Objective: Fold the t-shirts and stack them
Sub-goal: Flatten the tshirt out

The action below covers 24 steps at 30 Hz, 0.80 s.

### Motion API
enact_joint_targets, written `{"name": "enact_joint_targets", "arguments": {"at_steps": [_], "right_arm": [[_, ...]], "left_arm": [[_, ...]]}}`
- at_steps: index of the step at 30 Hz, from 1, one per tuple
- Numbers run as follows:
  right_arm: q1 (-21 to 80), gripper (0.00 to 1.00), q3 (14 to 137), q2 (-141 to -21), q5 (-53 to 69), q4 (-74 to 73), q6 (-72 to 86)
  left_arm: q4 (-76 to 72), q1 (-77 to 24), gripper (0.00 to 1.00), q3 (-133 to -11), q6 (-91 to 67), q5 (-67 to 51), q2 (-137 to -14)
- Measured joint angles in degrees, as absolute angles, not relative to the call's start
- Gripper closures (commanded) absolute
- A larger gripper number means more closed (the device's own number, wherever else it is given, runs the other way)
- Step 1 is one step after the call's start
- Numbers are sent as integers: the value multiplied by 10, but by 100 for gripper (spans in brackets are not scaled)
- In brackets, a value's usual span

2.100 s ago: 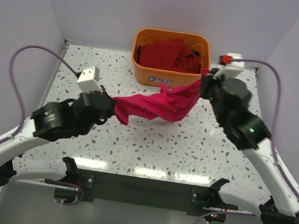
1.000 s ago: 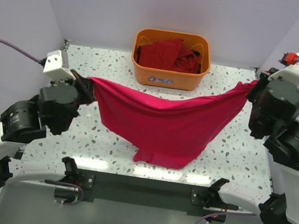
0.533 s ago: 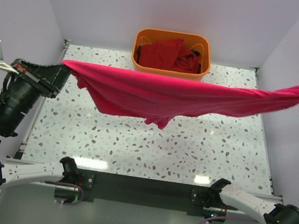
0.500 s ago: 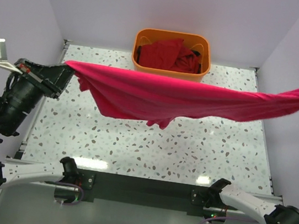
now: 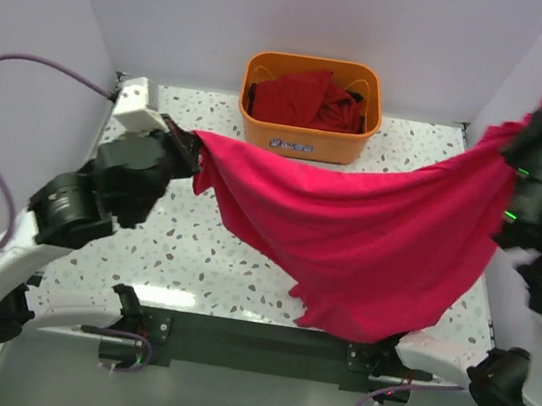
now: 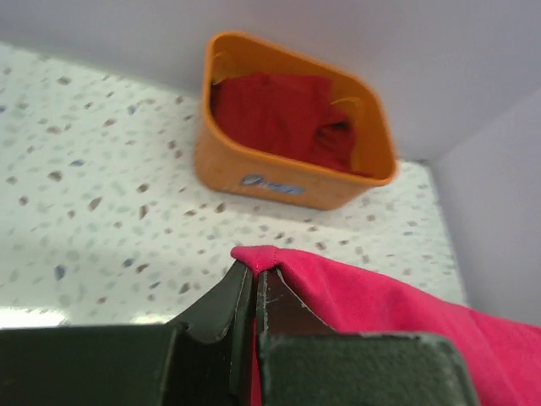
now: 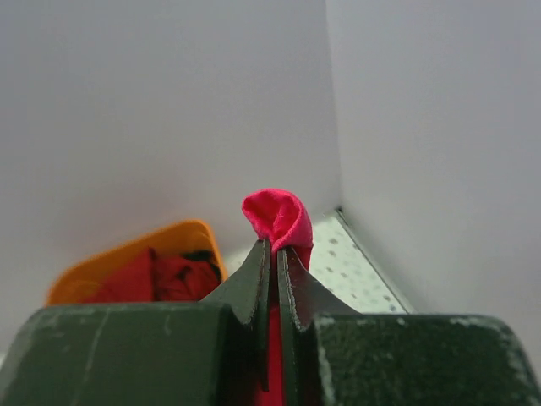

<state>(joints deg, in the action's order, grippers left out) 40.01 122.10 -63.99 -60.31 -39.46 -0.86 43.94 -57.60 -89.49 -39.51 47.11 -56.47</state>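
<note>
Broadly, the white speckled stone-pattern counter fills the scene, and the orange rectangular plastic basket stands at the middle of its far edge.

The bright pinkish-crimson cloth t-shirt hangs spread wide in the air on the near side of the basket. Its top edge sags from a corner just left of and in front of the basket to a corner well off to the basket's right, up by the side wall. Its lower part droops away from the basket toward the counter's near edge, on the right. Whether that hem touches the counter cannot be told.

Inside the basket lie the crumpled darker red cloth t-shirts, reaching about to its rim.

The left pincer, in front of the basket and to its left, is pressed together on the crimson shirt's left corner.

The right pincer, far right of the basket and raised, is likewise pinching the other corner, with a small tuft of cloth poking out above its fingertips.
</note>
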Motion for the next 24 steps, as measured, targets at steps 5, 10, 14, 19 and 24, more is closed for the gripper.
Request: {"name": "enact_joint_targets", "arguments": {"at_steps": [5,10,14,19,24], "right_arm": [[309,100,1157,-810,-579,-401,36],[227,54,1016,-936,-491,-411,92],[214,1,1006,-989,-445,-434,118],[217,1,994,-948,-412,-449,146],[250,1,792,-757,-345,-480,224]], "left_arm": [[382,-345,93,-711,-413,353,-656],[352,-222,0,-595,-384,233,-786],[336,-214,0,-619,-370,208,-822],[324,-195,0,-628,-369,217,-796],[339,-191,0,-531,-395,231,-712]]}}
